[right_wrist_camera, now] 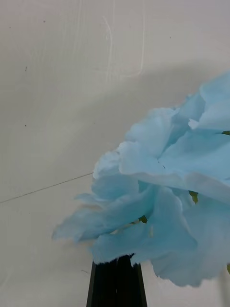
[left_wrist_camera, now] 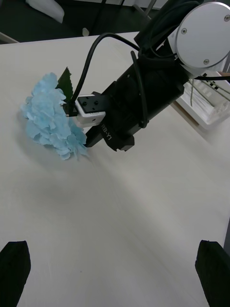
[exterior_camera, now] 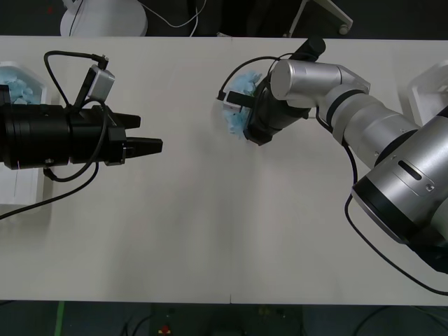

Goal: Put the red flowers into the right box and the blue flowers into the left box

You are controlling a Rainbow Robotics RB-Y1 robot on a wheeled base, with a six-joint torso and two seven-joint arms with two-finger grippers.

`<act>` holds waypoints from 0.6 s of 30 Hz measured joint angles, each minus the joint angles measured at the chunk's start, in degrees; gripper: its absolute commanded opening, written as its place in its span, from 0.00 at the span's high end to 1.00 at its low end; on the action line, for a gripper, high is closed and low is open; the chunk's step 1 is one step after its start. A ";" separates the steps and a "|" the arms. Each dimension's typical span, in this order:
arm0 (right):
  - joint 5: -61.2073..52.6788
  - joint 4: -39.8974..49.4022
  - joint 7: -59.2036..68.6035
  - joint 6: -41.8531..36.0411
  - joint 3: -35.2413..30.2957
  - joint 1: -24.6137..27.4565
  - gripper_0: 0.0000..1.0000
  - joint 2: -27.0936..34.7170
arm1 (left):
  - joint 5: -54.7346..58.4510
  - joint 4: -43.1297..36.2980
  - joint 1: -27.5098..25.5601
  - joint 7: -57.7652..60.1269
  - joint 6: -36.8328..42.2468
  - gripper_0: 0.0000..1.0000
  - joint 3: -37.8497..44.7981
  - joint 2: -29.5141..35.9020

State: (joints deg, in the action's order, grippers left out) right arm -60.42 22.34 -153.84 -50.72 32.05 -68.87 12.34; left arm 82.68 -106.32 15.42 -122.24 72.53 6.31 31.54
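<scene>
Your right gripper [exterior_camera: 241, 115] is down at the blue flower cluster [exterior_camera: 236, 105] near the middle of the table [exterior_camera: 210, 238], toward its far side; whether it has clamped the cluster, you cannot tell. In the right wrist view the pale petals [right_wrist_camera: 163, 201] sit directly over the dark fingers [right_wrist_camera: 116, 283], hiding their tips. The cluster lies on the table with its bloom toward your left arm and its green leaf [left_wrist_camera: 65, 82] at the far side; its stem is hidden under the gripper, so the long axis cannot be read. Your left gripper [exterior_camera: 150, 145] hovers well to the left of the cluster, empty, fingers [left_wrist_camera: 14, 278] spread wide and aimed at it. Farther left, the left box [exterior_camera: 21, 189] holds blue flowers [exterior_camera: 17, 87]. The right box [exterior_camera: 427, 87] sits at the opposite edge.
</scene>
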 measured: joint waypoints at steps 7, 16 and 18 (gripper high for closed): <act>-1.31 0.00 0.00 -1.79 0.11 0.00 1.00 -0.44 | 0.00 0.00 -0.06 -0.02 -0.21 0.00 0.00 0.00; -12.18 1.32 0.00 -15.90 5.76 0.02 1.00 0.41 | -0.01 -0.01 -0.85 -0.68 -0.21 0.00 0.00 0.00; -13.61 3.55 0.00 -18.65 7.85 0.11 1.00 1.35 | -0.02 -0.02 -0.91 -1.70 -0.21 0.00 0.00 -0.01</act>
State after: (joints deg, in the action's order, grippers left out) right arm -74.03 25.90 -153.84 -69.37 39.90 -68.76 13.69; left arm 82.66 -106.34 14.51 -123.95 72.32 6.32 31.54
